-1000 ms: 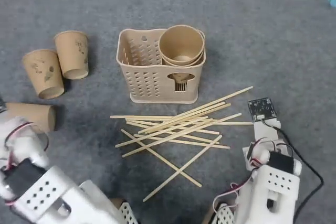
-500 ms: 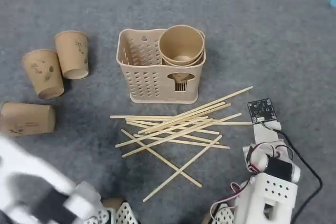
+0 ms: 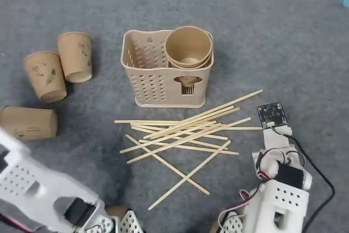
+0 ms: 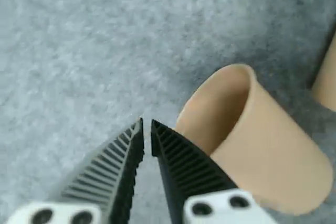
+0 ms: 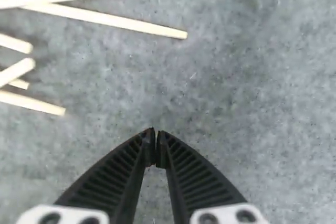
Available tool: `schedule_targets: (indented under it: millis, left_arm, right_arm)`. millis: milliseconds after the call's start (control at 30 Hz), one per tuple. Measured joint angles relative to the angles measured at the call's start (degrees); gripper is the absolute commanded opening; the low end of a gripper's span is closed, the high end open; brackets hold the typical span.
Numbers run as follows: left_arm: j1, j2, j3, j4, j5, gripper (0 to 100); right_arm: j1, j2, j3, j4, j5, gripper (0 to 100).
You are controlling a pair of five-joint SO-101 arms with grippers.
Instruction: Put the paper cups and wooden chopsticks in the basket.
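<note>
Jaws on the left arm are drawn in to a thin slit with nothing between them. Their tips hang just above the grey worktop (image 4: 79, 40), right beside the open mouth of a paper cup (image 4: 252, 150) lying on its side. From overhead, that cup (image 3: 28, 123) sits at the near left edge, just past the white body of the left arm (image 3: 43, 200).

Jaws on the right arm are closed tip to tip, also empty, pointing at bare grey surface. The ends of a few wooden chopsticks (image 5: 105, 19) lie a little beyond them. The right arm (image 3: 278, 189) is tucked low at the near right corner.

Further out, the chopsticks (image 3: 180, 135) lie in a loose, crossed heap in the middle of the worktop, just in front of the basket (image 3: 155, 83). The basket stands upright, with nested cups (image 3: 188, 46) in its right-hand compartment.

Off to the left, well apart from the basket, two more paper cups (image 3: 45, 76) (image 3: 75, 56) sit close side by side.
</note>
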Motion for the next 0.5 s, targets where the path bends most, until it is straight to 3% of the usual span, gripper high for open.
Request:
schedule_targets:
  millis: [500]
  left_arm:
    - [9.1,4.1,-3.1,6.4,1.3,1]
  right_arm:
    - [0.0,0.0,0.0,0.0,0.0,2.2]
